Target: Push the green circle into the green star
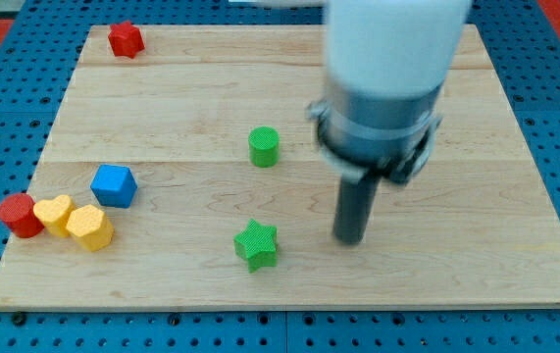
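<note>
— Where's my tip [349,241] right now?

— I see it down on the counter [515,245], right of centre. The rod hangs from a blurred white and grey arm [387,69] that fills the top of the view.

— And the tool, is it open or holding anything?

— There are no jaws to open here; it's a plain dark rod, and it has hold of nothing. My tip touches no block.

— Where's the green circle [264,146]?

— Near the middle of the counter, upright, to the left of my tip and farther up the view. It stands well clear of the rod.

— And the green star [256,244]?

— Below the circle, toward the view's bottom, almost straight under it. The two are apart, with bare wood between them. My tip sits to the star's right, at about the same height in the view, near it but with a gap between.

— Anything else on the counter?

— A red block [125,39] in the top-left corner. On the left side, a blue block [114,184], and just below it a tight row: a red cylinder [19,215], a yellow heart [55,214] and a yellow block [89,226], each touching or nearly touching the next. All of those are well away from my tip and the green pair.
</note>
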Robot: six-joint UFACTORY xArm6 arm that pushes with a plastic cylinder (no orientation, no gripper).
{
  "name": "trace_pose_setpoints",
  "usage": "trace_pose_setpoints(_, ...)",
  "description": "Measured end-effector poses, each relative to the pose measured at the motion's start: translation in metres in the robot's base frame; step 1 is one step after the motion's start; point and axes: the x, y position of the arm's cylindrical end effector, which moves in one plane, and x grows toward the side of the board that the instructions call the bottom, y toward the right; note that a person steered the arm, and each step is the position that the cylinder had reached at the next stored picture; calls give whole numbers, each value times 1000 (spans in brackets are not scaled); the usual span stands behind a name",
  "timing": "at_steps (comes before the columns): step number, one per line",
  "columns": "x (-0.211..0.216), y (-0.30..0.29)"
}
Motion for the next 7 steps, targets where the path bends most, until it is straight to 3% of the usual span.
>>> trace_pose_setpoints(1, -139, -43)
trace_pose_setpoints(2, -157, -113)
trace_pose_setpoints(3, -73, -121)
trace_pose_setpoints(4, -73, -109)
trace_pose_setpoints(5, -88, -61)
trace_pose_setpoints(7, -30, -55)
